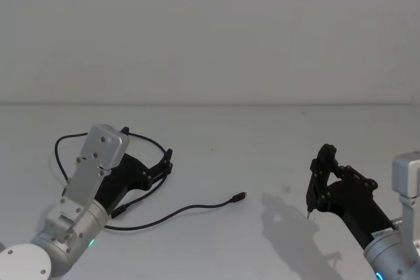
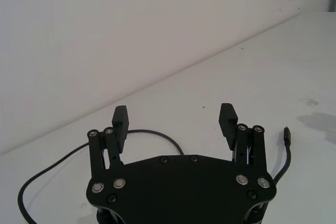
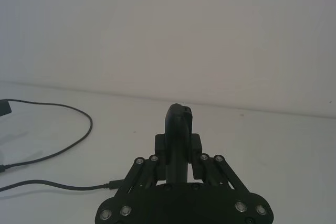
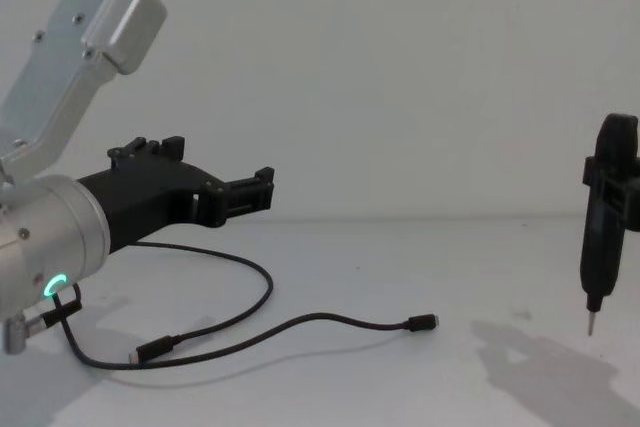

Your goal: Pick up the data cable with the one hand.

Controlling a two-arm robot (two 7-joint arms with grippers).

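The data cable [image 1: 190, 208] lies in loose loops on the white table, one small plug [image 1: 239, 197] pointing toward the middle. My left gripper [image 1: 167, 162], black and blocky on a silver wrist with a green ring light, hovers open above the cable's rear loop without touching it. In the left wrist view its fingers [image 2: 227, 119] stand wide apart with the cable [image 2: 152, 132] curving beneath. The chest view shows the left gripper [image 4: 262, 187] well above the cable [image 4: 300, 325]. My right gripper [image 3: 178, 148] stays at the right, shut on a slim black tool [image 1: 315, 185] with a metal pin tip.
The white table [image 1: 216, 142] ends at a plain white wall along its far edge. The tool [image 4: 603, 217] hangs pin down above the table's right side, casting a shadow [image 4: 540, 362]. Open surface lies between the cable's plug and the right arm.
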